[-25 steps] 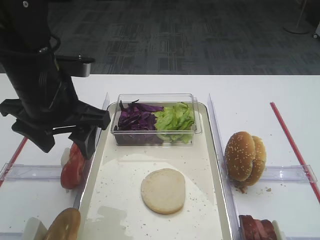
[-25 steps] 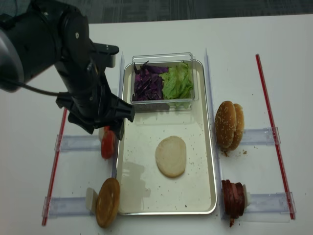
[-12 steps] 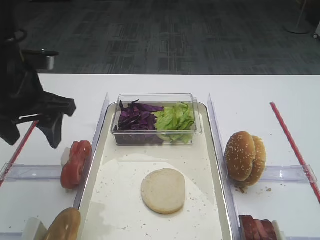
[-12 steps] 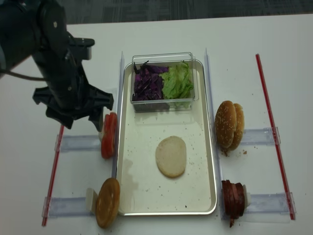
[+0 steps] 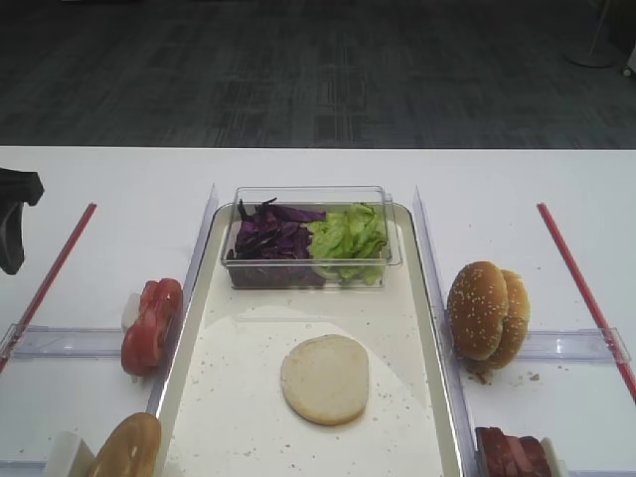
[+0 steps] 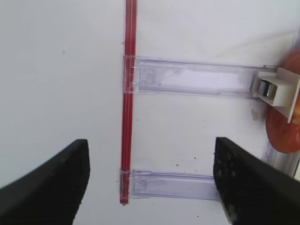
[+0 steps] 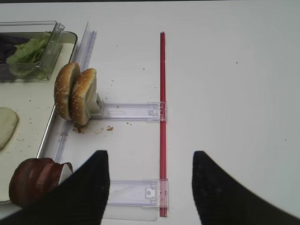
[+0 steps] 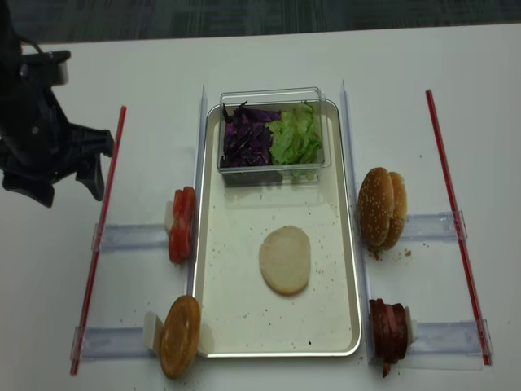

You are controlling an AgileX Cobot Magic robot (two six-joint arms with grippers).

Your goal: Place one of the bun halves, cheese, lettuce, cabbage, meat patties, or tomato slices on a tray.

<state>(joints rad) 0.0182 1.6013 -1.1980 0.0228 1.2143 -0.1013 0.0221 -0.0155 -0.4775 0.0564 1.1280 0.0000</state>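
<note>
A flat pale bun half (image 5: 324, 379) (image 8: 285, 260) lies on the long cream tray (image 5: 234, 397) (image 8: 236, 314). Purple cabbage (image 8: 246, 138) and green lettuce (image 8: 295, 134) fill a clear tub at the tray's far end. Tomato slices (image 8: 181, 224) stand left of the tray, and meat patties (image 8: 389, 330) (image 7: 33, 180) stand at its near right. Cheese is out of view. My left gripper (image 8: 67, 191) (image 6: 150, 154) hangs open and empty over the table's far left, above a red strip. My right gripper (image 7: 150, 157) is open and empty, right of the patties.
Sesame-seeded bun halves (image 8: 380, 208) (image 7: 75, 93) stand on edge right of the tray. A browner domed bun (image 8: 180, 336) sits at the near left. Red strips (image 8: 102, 228) (image 8: 456, 220) and clear plastic rails (image 8: 130, 237) (image 7: 129, 111) lie along both sides.
My left arm has swung left, from beside the tomato slices at the tray's edge out past the red strip, jaws open throughout. The bun half has not moved.
</note>
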